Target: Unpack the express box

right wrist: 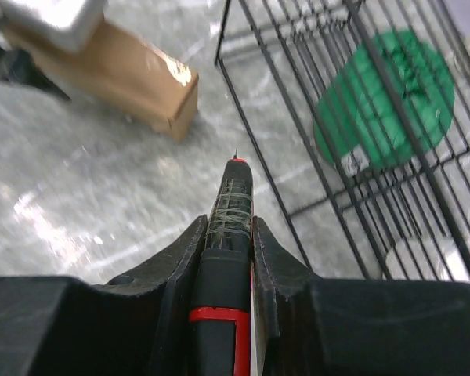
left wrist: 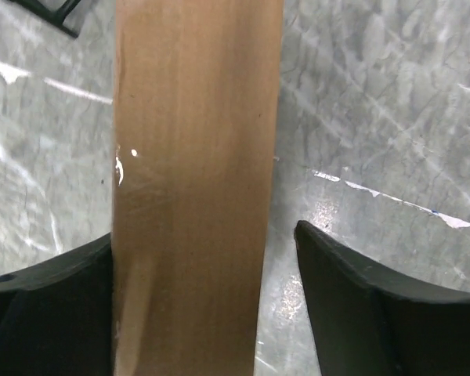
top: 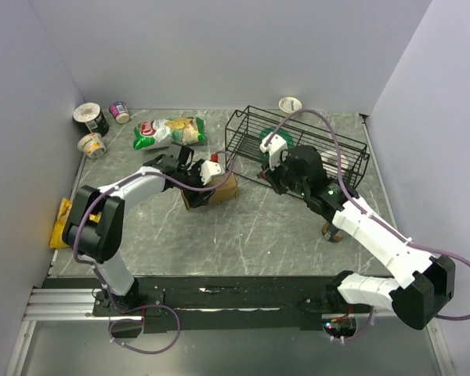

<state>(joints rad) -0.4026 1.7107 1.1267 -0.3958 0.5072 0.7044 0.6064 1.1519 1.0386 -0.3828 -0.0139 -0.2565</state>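
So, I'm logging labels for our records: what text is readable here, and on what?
Nothing reads clearly.
Green crinkled chip bag: red logo, lettering too small.
Round plastic tubs: printing blurred.
White label on green round object in black wire basket: blurred.
Plain brown cardboard box: no print visible.
Black red-banded tool: none.

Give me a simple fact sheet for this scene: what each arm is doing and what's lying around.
Box: small brown cardboard box, on the grey marbled table, left of centre.
Left arm: open fingers straddle the box, one against its side, the other apart.
Right arm: fingers shut on a slim black tool with a red band, tip aimed between box and basket.
Basket: black wire basket beside the right arm, a round green item inside.
Also there: green chip bag behind the box.
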